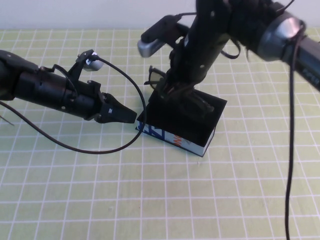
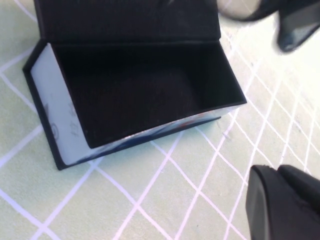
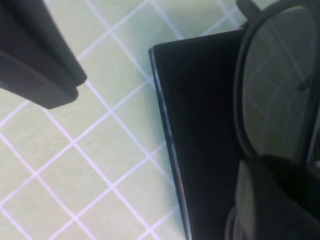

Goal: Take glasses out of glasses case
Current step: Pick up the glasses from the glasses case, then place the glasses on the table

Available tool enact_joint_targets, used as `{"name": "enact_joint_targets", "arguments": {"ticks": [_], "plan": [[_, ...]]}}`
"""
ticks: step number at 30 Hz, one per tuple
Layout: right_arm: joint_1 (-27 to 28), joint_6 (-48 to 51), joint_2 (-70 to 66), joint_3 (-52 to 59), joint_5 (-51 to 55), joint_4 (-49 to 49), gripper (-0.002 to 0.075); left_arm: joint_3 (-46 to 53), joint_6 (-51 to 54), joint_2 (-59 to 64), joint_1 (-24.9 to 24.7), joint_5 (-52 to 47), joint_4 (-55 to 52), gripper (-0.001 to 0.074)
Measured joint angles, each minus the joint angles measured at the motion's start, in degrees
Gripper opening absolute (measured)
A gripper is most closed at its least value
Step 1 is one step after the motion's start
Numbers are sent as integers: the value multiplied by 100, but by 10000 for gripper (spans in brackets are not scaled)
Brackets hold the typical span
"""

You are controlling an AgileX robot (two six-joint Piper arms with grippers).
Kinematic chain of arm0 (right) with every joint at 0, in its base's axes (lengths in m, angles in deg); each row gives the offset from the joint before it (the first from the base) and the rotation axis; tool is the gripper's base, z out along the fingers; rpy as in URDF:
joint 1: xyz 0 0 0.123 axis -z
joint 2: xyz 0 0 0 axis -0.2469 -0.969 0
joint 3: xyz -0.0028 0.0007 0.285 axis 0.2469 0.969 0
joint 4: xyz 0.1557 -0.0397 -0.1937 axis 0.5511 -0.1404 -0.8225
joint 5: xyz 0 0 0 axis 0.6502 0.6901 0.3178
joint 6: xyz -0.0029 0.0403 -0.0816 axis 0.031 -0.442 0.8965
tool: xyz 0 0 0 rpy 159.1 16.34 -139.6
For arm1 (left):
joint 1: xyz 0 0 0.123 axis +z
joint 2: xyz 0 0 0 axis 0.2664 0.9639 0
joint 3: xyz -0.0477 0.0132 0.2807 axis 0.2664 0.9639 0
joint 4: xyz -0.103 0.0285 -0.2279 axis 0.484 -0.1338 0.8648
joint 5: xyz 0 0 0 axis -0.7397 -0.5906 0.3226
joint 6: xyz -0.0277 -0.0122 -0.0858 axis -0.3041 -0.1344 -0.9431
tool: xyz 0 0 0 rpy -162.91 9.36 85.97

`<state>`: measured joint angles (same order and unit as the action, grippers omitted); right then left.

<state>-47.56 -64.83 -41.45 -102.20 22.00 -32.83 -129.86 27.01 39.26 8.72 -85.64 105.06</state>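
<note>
The glasses case [image 1: 192, 125] lies open in the middle of the mat, its white printed side [image 1: 167, 135] facing me. In the left wrist view the case [image 2: 135, 95] has a bare black inside, with its lid [image 2: 125, 20] folded back. My right gripper [image 1: 167, 90] reaches down over the case's far side and is shut on the black glasses [image 1: 154, 77], held above the case. A clear lens of the glasses [image 3: 277, 95] shows over the black lid [image 3: 200, 130] in the right wrist view. My left gripper [image 1: 125, 116] is shut and empty, just left of the case.
The green gridded mat [image 1: 100, 190] covers the table. A black cable [image 1: 100, 150] loops from my left arm onto the mat in front of the case. Another cable [image 1: 289, 165] hangs down at the right. A dark blurred shape [image 3: 35, 65] fills a corner of the right wrist view.
</note>
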Motion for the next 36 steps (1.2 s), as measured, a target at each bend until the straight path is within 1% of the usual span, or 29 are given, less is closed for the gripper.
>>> {"name": "enact_joint_targets", "arguments": {"ticks": [2,4,10,13,16,19,25,36], "plan": [[129,-236,226,203,0,40,62,0,-14,0,0,-22,0,-4],[372,-402,476,521,0,90,61,0,-28,0,0,-36,0,-4],[1518,-579,1180,1789,0,517,61,0,-42,0,0,-48,0,-4],[2072,-604,1324,2345,0,814,61,0,-42,0,0,-48,0,-4],[2465,-604,1324,2753,-22,1104,61,0,-42,0,0,-48,0,-4],[2591,-632,1301,3135,-301,1274,61,0,-42,0,0,-48,0,-4],[2611,-863,1092,3664,-949,1397,61,0,-73,0,0,-48,0,-4],[2611,-937,697,3713,-1111,1456,64,0,-99,0,0,-58,0,-4]]}}
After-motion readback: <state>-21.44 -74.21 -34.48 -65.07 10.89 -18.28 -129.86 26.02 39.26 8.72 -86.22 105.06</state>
